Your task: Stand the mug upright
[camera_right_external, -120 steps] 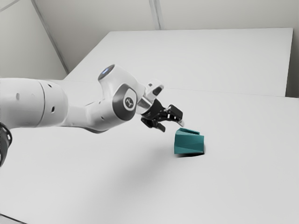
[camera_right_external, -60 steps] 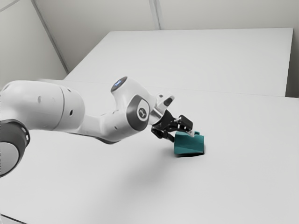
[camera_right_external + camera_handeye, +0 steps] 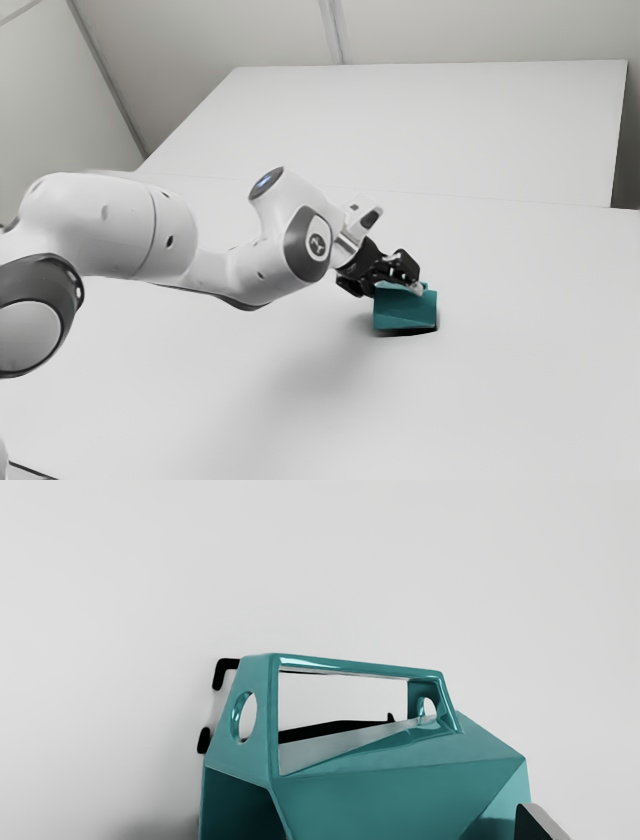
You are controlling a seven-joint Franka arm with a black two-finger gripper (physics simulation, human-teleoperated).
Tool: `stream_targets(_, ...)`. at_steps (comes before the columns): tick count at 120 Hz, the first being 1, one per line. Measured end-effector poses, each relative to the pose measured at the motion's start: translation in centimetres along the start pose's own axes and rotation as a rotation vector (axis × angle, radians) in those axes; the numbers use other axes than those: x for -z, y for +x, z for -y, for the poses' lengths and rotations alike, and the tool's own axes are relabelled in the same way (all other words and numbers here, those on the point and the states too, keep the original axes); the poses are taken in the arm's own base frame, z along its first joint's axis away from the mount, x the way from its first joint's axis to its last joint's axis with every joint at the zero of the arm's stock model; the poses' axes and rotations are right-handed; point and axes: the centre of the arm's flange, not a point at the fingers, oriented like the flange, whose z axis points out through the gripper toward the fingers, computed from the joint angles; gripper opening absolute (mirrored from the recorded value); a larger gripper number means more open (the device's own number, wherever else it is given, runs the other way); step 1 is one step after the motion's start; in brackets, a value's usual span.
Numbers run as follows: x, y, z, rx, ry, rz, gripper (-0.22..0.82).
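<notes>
Claw [image 3: 395, 287] at mug [image 3: 405, 311] lying on its side.

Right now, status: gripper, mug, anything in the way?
Gripper open, at the mug. Mug on its side on the table, not upright. Handle raised, possible snag.

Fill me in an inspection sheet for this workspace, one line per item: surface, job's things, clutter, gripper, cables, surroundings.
Surface: pale table, with dark shadows beside the mug.
Job's things: one teal mug, lying on its side, handle uppermost; not upright.
Clutter: nothing seen.
Gripper: black, at the mug; a firm hold cannot be confirmed.
Cables: none identifiable; a thin dark line at the exterior view's lower left is unclear.
Surroundings: pale walls, with a white panel beyond the table.
</notes>
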Motion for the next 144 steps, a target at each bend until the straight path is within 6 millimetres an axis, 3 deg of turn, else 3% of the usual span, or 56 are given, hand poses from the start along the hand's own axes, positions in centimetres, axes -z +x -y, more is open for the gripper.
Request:
stream_targets(27,0.8,1.1,-1.1,-0.02,-0.014,-0.027,0.26)
stream_targets(62,1.9,2.5,-2.9,-0.057,-0.034,-0.062,0.2)
stream_targets(83,1.3,2.6,-3.9,-0.074,-0.041,-0.06,0.01)
stream_targets(106,0.9,3.0,-5.0,-0.09,-0.051,-0.065,-0.09)
stream_targets(136,2.3,4.1,-6.2,-0.113,-0.057,-0.088,-0.15)
stream_targets(144,3.9,4.5,-6.0,-0.125,-0.047,-0.083,-0.15)
